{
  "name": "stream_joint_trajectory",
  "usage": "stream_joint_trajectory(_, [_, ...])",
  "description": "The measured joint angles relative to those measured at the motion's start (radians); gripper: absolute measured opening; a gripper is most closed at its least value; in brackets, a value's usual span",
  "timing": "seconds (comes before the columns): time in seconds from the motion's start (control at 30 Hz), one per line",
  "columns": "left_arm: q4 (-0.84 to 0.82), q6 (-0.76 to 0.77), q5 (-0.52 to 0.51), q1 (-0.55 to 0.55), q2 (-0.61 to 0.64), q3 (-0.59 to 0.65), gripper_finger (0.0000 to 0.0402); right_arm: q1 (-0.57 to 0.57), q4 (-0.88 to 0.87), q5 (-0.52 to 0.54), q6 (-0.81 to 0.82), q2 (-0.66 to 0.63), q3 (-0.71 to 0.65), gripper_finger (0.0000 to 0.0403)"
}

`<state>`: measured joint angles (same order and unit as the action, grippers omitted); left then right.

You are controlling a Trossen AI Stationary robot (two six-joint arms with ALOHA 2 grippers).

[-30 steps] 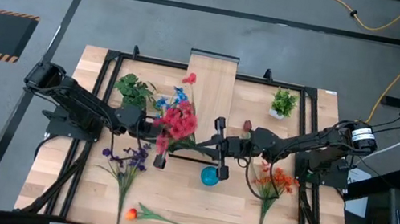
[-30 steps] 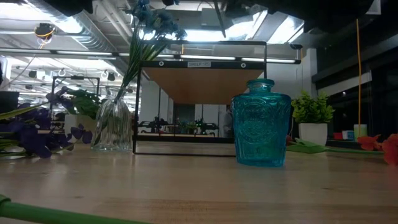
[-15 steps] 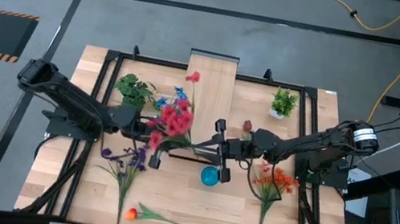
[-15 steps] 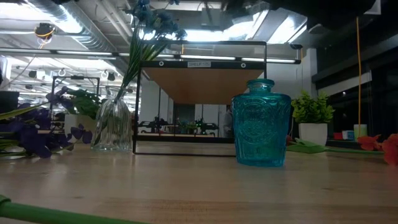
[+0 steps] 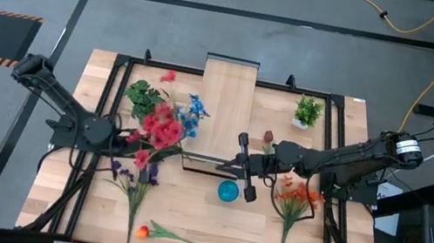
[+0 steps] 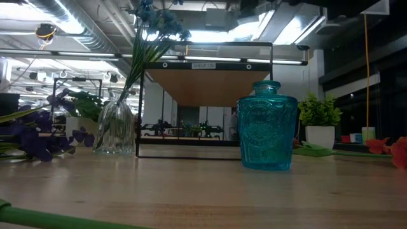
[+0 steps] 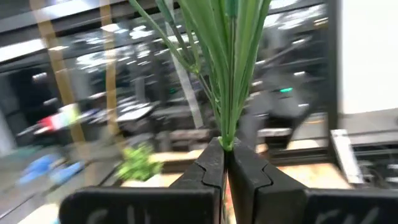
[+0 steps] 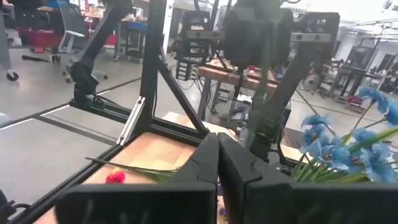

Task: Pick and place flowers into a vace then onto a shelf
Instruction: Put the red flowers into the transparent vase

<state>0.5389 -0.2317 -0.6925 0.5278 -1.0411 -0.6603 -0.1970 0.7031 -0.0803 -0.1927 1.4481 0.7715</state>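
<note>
Left gripper [image 7: 225, 163]: left of centre in the high view, jaws clenched on green stems of the red flowers [image 5: 160, 127]. Right gripper [image 8: 217, 163]: centre of the high view, jaws closed, grasping nothing. Shelf [image 5: 225, 96]: top centre of counter [image 5: 183, 217]. Blue vase [image 5: 227, 191]: below shelf. Purple flowers [image 5: 135, 180]: lower left, lying on the counter.

My left wrist view is blurred behind the green stems [image 7: 231, 68], whose blooms run off its edge. In my low view, the orange flowers [image 6: 392, 150] and purple flowers [image 6: 30, 137] are cut off.
</note>
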Motion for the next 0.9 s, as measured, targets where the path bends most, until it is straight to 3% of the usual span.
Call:
stream_joint_trajectory(0.17, [-0.044,0.013,-0.316,0.093,0.003,0.001,0.0004,-0.004,-0.013,0.000,0.001,-0.001,0.000,0.0009])
stream_joint_trajectory(0.4, [-0.171,0.124,-0.491,0.179,0.002,0.001,0.0004,-0.004,-0.050,0.000,0.027,-0.001,-0.001,0.0008])
stream_joint_trajectory(0.63, [-0.396,0.359,-0.570,0.185,0.002,0.002,0.0003,-0.004,-0.047,0.001,0.029,-0.001,-0.024,0.0004])
stream_joint_trajectory(0.9, [-0.470,0.396,-0.624,0.184,0.006,0.002,0.0003,-0.004,-0.040,0.001,0.030,-0.001,-0.025,0.0003])
